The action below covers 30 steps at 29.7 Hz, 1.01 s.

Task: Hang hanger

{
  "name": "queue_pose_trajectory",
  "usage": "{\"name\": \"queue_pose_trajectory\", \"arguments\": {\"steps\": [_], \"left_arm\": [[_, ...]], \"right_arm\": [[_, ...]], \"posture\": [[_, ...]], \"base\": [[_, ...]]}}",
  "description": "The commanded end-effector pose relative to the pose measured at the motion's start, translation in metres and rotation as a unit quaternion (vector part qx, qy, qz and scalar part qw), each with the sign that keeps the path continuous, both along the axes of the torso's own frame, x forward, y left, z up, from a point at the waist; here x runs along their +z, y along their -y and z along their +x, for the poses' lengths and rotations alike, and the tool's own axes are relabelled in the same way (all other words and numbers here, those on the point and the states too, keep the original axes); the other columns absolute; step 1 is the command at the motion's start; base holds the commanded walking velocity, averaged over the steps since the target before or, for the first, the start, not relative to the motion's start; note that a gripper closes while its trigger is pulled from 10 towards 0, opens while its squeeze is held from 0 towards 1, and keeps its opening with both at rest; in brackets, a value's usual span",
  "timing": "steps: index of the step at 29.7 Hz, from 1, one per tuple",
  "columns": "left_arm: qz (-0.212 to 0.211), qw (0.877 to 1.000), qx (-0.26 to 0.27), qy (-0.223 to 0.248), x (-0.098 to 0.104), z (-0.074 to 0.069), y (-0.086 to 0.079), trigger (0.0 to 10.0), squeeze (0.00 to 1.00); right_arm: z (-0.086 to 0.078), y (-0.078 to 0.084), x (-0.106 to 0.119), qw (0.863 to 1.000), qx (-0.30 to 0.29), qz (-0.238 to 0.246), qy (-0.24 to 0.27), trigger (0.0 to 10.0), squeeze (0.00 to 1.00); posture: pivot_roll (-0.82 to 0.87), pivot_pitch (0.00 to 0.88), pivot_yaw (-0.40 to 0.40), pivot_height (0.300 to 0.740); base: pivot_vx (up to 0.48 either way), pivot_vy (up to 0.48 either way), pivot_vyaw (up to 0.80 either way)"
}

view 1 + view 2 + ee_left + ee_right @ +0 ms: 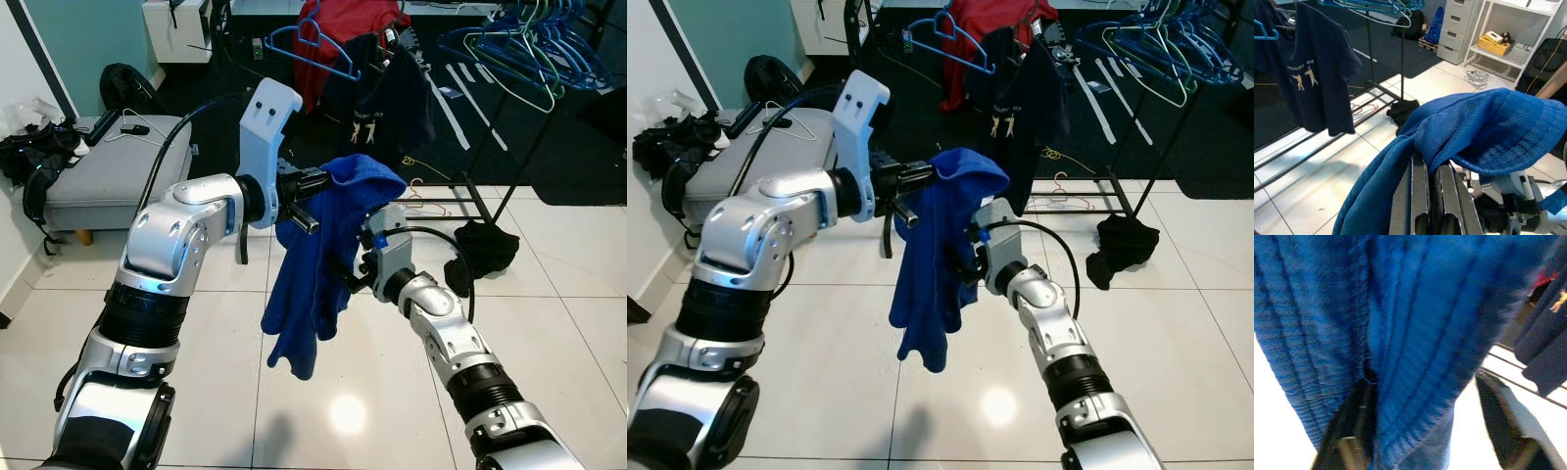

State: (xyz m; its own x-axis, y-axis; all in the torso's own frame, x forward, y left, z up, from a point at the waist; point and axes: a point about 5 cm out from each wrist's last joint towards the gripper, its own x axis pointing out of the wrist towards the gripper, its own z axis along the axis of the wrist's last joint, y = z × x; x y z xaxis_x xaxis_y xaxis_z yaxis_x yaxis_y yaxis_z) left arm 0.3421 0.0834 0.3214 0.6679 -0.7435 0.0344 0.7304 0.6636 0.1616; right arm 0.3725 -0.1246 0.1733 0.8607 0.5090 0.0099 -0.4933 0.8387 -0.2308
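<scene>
My left gripper (312,221), fingers pressed together, props up the blue garment (315,274) mid-air above the tiled floor (225,352). My right gripper (1432,445) is spread wide around its hanging folds. It looks soft, light, limp — best held near the collar.

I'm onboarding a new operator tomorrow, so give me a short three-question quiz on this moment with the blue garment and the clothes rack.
1. True or false: the blue garment lies flat on the floor tiles.
2. Which gripper has its fingers spread either side of the cloth? A) left gripper B) right gripper
3. Fill in: the navy T-shirt hangs from the ____ behind the arms.

Key
1. False: it drapes in the air over the left gripper's fingers.
2. B: in the right wrist view the fingers stand wide apart around the fabric, while the left gripper's fingers are closed together under it.
3. clothes rack.
</scene>
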Motion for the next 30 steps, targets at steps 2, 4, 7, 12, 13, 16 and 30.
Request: {"name": "queue_pose_trajectory", "arguments": {"steps": [2,4,7,12,13,16,30], "left_arm": [[0.007,1.000,-0.009,0.007,0.001,-0.005,0.000,10.0,0.00],[0.009,1.000,-0.007,0.008,0.002,-0.004,0.000,10.0,0.00],[0.017,1.000,0.004,0.009,-0.001,-0.002,-0.002,10.0,0.00],[0.022,1.000,0.016,0.005,-0.003,0.000,-0.004,10.0,0.00],[0.022,1.000,0.018,0.005,-0.003,0.000,-0.004,10.0,0.00],[0.022,0.999,0.023,0.003,-0.004,0.001,-0.005,10.0,0.00],[0.024,0.999,0.042,-0.002,-0.007,0.007,-0.007,10.0,0.00]], "right_arm": [[-0.002,-0.004,-0.006,1.000,0.009,-0.001,-0.014,3.1,0.00],[-0.003,-0.005,-0.007,1.000,0.011,-0.006,-0.014,3.7,0.00],[-0.003,-0.005,-0.007,1.000,0.011,-0.013,-0.012,10.0,0.00],[-0.004,-0.004,-0.007,1.000,0.007,-0.018,-0.009,10.0,0.00],[-0.004,-0.004,-0.007,1.000,0.006,-0.019,-0.008,10.0,0.00],[-0.006,-0.004,-0.006,1.000,0.004,-0.021,-0.005,10.0,0.00],[-0.017,-0.007,-0.004,1.000,-0.001,-0.018,-0.009,10.0,0.00]], "posture": [[0.00,0.193,0.047,0.740],[0.00,0.196,0.047,0.740],[-0.01,0.201,0.046,0.740],[-0.01,0.207,0.045,0.740],[-0.01,0.207,0.045,0.740],[-0.01,0.210,0.045,0.740],[-0.02,0.212,0.046,0.740]], "base": [[0.000,0.000,0.00],[0.000,0.000,0.00],[0.000,0.000,0.00],[0.000,0.000,0.00],[0.000,0.000,0.00],[0.000,0.000,0.00],[0.000,0.000,0.00]]}}
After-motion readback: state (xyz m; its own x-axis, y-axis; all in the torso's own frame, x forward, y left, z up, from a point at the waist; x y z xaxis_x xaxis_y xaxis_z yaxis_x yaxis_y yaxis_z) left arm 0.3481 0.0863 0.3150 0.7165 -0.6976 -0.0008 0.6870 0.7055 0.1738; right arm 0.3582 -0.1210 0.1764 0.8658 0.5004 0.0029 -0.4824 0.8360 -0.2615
